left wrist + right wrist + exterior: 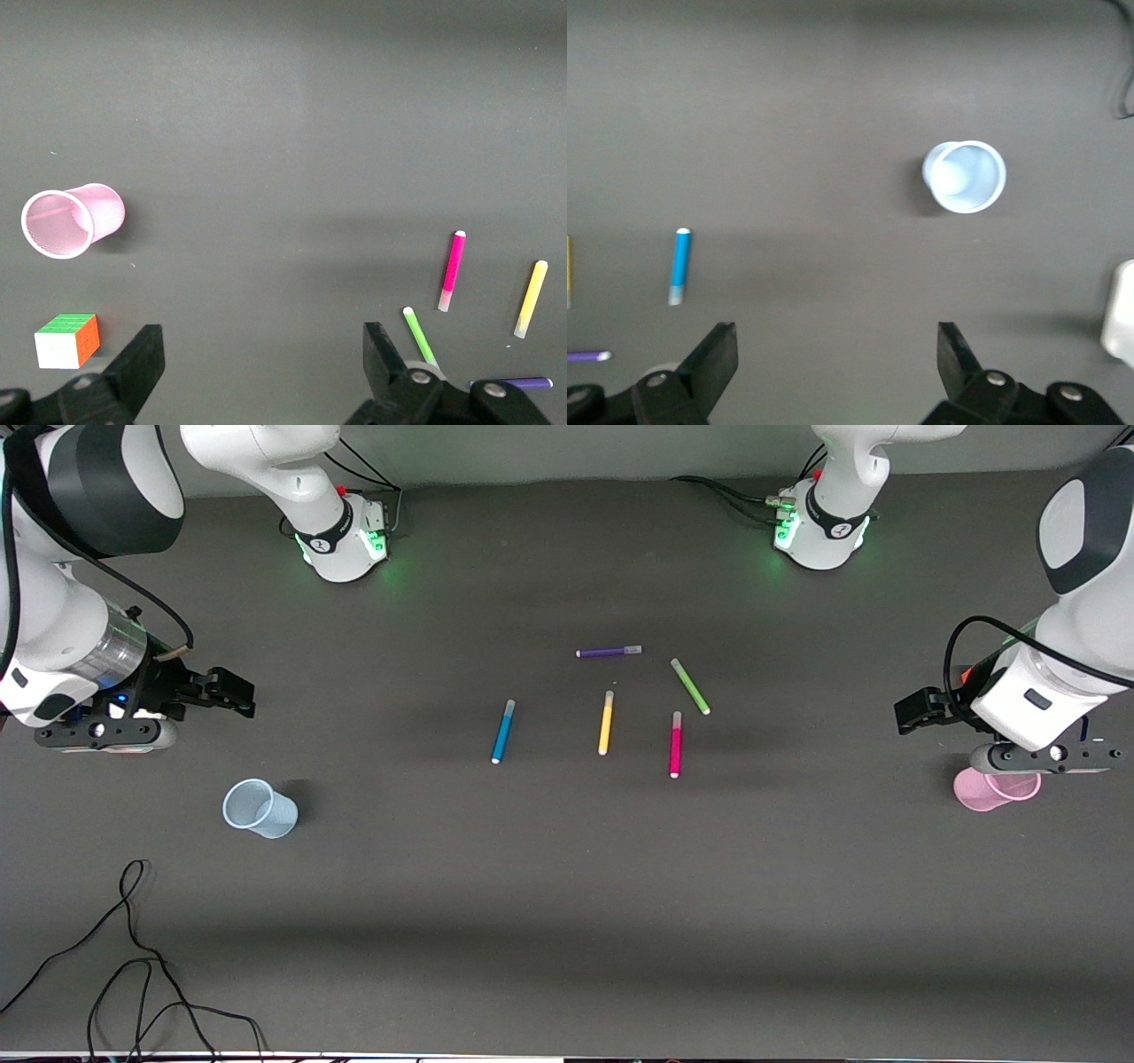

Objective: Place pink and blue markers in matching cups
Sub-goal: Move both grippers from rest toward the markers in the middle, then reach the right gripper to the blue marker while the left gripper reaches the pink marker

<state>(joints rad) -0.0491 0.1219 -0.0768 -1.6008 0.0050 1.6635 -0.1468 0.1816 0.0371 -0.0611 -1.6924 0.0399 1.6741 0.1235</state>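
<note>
Front view: I see the blue marker (503,732) and pink marker (676,745) lying mid-table. The blue cup (260,808) stands toward the right arm's end, the pink cup (994,788) toward the left arm's. The left gripper (261,359) and right gripper (834,359) hang wide open, empty.

Your right hand (833,359) is hovering over the dark surface (833,106) with its two fingers (718,354) spread wide apart and holding nothing. The light blue cup (966,177) is standing upright on the surface, its open mouth facing up at you. The blue marker (680,266) is lying flat, well apart from the cup. A purple pen's (586,357) tip and a sliver of a yellow pen (568,270) are showing at the frame's edge, and a white object (1121,314) is showing at the other edge.
</note>
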